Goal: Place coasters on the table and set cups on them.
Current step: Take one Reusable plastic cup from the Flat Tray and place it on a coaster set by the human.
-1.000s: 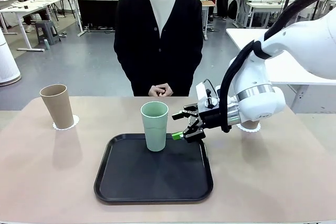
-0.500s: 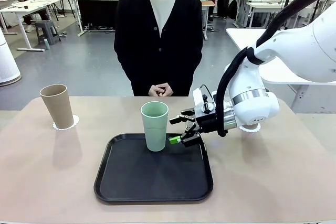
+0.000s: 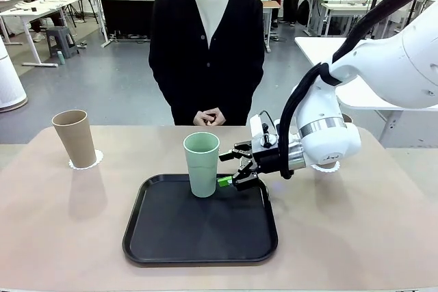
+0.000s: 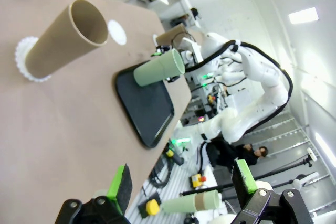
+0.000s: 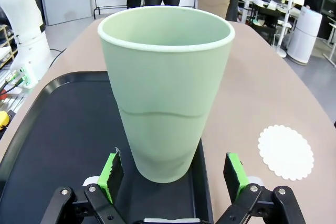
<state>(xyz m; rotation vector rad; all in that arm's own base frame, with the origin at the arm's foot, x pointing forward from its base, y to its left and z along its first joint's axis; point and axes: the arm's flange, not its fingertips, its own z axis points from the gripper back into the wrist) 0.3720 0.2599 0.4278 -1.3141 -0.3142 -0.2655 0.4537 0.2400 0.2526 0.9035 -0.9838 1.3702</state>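
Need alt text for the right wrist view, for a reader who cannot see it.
A pale mint green cup stands upright on a black tray, straight ahead of the open right gripper, untouched. An empty white lace-edged coaster lies on the tan table beside the tray.

Pretty clearly a robotics lab: big open room with a grey floor [image 3: 102, 80], rows of white-topped tables [image 3: 34, 10], other people standing or sitting at them, monitors and cables around, and a person in a black cardigan [image 3: 207, 46] waiting at the beige table [image 3: 68, 237].
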